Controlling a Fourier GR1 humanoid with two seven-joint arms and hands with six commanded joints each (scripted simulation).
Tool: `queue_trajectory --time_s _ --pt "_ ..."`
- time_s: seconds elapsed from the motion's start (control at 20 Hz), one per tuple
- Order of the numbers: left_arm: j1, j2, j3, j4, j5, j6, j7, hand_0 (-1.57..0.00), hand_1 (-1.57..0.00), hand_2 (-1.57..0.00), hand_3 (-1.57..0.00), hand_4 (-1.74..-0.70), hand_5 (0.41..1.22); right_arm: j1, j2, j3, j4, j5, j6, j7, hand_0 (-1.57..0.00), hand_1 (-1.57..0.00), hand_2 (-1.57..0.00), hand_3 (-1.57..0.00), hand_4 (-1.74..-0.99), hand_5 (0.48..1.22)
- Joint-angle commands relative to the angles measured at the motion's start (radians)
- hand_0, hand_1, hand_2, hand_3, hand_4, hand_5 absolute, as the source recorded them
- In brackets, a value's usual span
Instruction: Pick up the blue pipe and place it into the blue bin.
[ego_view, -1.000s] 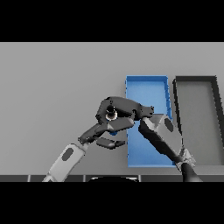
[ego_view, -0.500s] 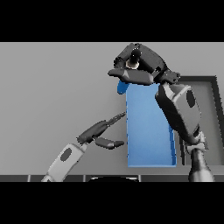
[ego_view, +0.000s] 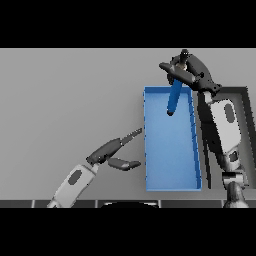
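My right hand (ego_view: 189, 70) is raised over the far end of the blue bin (ego_view: 170, 175), its fingers curled round the top of the blue pipe (ego_view: 174, 99). The pipe hangs down from the hand, tilted slightly, with its lower end over the bin's far part. I cannot tell whether that end touches the bin floor. My left hand (ego_view: 114, 152) is open just left of the bin's near half, fingers stretched toward its wall, holding nothing.
A dark grey bin (ego_view: 246, 107) stands right of the blue one, largely hidden behind my right forearm (ego_view: 224, 130). Grey tabletop (ego_view: 65, 100) stretches to the left and far side.
My right hand has carried the pipe from left of the bin up and rightward to above its far end; the pipe now hangs downward. The left hand has barely moved.
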Motion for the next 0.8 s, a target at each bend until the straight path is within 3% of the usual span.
queue_trajectory --time_s 0.0,0.25,0.4,0.5,0.55,0.6,0.65,0.75 --pt "0.006 0.014 0.011 -0.009 0.010 -0.004 -0.006 0.00 0.00 0.00 0.00 -0.87 0.483 0.032 -0.006 0.011 -0.007 0.015 -0.014 0.008 -1.57 -1.57 -1.57 -1.57 -1.499 1.221" --pt "0.006 0.009 0.008 -0.013 0.019 -0.008 0.005 0.00 0.00 0.00 0.00 -0.88 0.479 0.167 -0.027 0.051 -0.044 0.049 -0.128 0.133 -1.57 -1.57 -1.57 -1.57 -1.499 1.221" --pt "-0.003 0.004 0.010 -0.002 0.015 -0.005 0.011 0.00 0.00 0.00 0.00 -0.88 0.476 0.242 -0.075 0.126 -0.027 0.047 -0.151 0.146 -1.57 -1.57 -1.57 -0.82 -1.617 1.221" --pt "-0.009 0.001 0.008 -0.001 0.021 -0.011 0.015 0.00 0.00 0.00 0.00 -0.88 0.481 0.254 -0.136 0.235 -0.017 -0.007 -0.183 0.146 -1.57 -1.57 -1.57 -0.62 -1.662 1.221" --pt "0.001 0.007 0.006 -0.001 0.016 -0.012 0.005 0.00 0.00 0.00 0.00 -0.89 0.483 0.258 -0.150 0.259 -0.018 -0.015 -0.204 0.136 -1.57 -1.57 -1.57 -0.81 -1.617 1.199" --pt "-0.004 -0.002 0.004 0.002 0.009 -0.002 0.008 0.00 0.00 0.00 0.00 -0.89 0.486 0.268 -0.157 0.269 -0.024 -0.015 -0.226 0.120 -1.57 -1.51 -1.45 -0.96 -1.573 1.188" --pt "-0.001 -0.003 0.004 0.004 0.006 0.002 0.008 0.00 0.00 0.00 0.00 -0.88 0.490 0.265 -0.157 0.276 -0.011 -0.032 -0.245 0.124 -1.26 -1.21 -1.16 -0.77 -1.515 1.176" --pt "-0.003 0.000 0.005 0.001 0.010 -0.002 -0.003 0.00 0.00 0.00 0.00 -0.88 0.495 0.254 -0.156 0.298 0.033 -0.075 -0.271 0.106 -0.80 -0.77 -0.74 -0.49 -1.385 1.114"
